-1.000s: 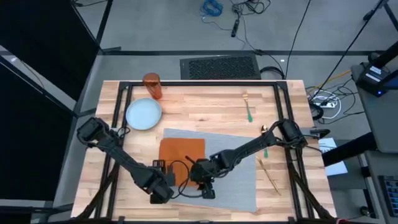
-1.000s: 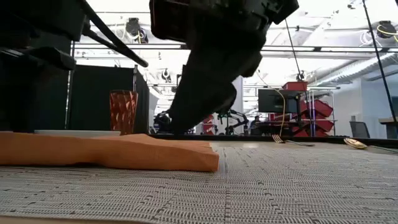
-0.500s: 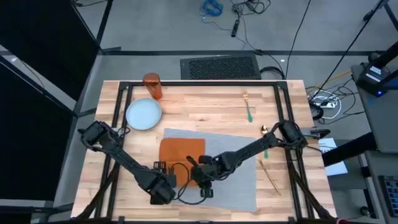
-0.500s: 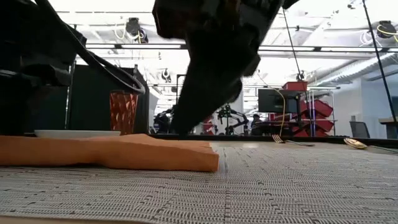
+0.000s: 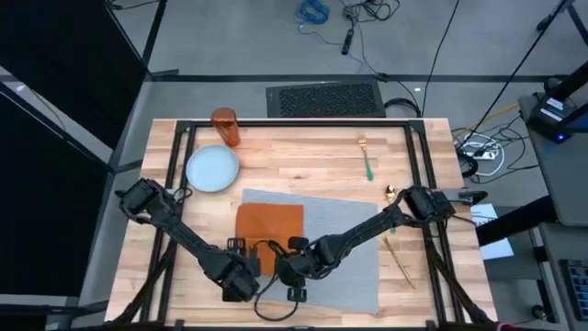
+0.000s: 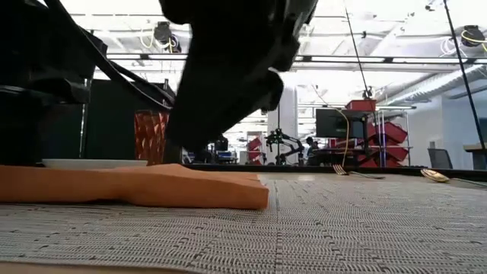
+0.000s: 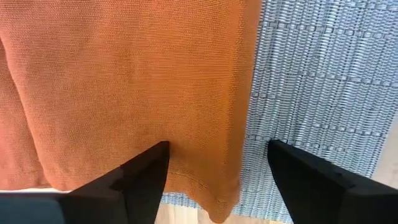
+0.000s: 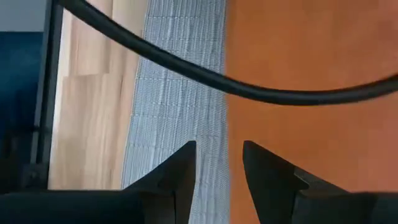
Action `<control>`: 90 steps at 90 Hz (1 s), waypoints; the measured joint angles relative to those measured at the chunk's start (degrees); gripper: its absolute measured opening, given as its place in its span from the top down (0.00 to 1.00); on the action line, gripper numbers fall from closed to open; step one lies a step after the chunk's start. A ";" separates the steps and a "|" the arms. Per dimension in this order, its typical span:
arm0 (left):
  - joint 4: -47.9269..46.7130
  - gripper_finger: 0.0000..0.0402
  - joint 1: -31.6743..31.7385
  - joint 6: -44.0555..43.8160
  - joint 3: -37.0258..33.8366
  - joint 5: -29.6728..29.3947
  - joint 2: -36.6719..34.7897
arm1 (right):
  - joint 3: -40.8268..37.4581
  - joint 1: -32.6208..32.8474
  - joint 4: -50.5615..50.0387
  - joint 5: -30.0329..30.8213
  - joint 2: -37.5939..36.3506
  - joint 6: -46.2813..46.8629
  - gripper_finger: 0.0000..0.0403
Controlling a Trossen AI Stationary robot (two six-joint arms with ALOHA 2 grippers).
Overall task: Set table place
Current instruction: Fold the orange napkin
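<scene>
Left wrist view, left hand [image 7: 217, 163] wide open over napkin [image 7: 124, 81], seemingly empty

Grey woven rectangular cloth placemat [image 5: 344, 241], ribbed in fine lines; on it, plain orange knitted napkin [image 5: 268, 228]. Beyond placemat: pale-blue round plate [image 5: 212, 169], faceted orange tumbler [image 5: 225, 127], green-handled gold fork [image 5: 366, 158]. Light-wood butcher-block table [image 5: 303, 156], striped.

- Setting: robotics lab or workshop, probably.
- Floor: bare grey concrete, loose cables [image 5: 367, 23] at 12 o'clock of the table [image 5: 303, 152].
- Background, low view: red storage bins [image 6: 380, 133], monitor [image 6: 335, 122], exposed ceiling lights.
- Equipment cart [image 5: 560, 119] at 3 o'clock.
</scene>
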 joint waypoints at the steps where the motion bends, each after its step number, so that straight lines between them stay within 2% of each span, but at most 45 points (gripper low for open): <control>1: 0.00 0.40 0.00 0.00 0.00 -0.10 0.00 | 0.29 0.07 -0.26 0.29 0.24 0.10 0.71; 33: -0.06 0.44 0.02 -2.56 0.08 -0.32 0.07 | 9.71 1.61 -13.36 7.39 6.65 -0.90 0.71; 47: -0.96 0.44 0.03 -3.04 0.90 -0.18 0.21 | 9.73 1.67 -13.56 11.17 6.54 -1.60 0.71; 90: -4.11 0.45 0.17 -4.17 1.73 -4.08 0.28 | 9.73 1.64 -13.84 12.75 6.54 -3.44 0.71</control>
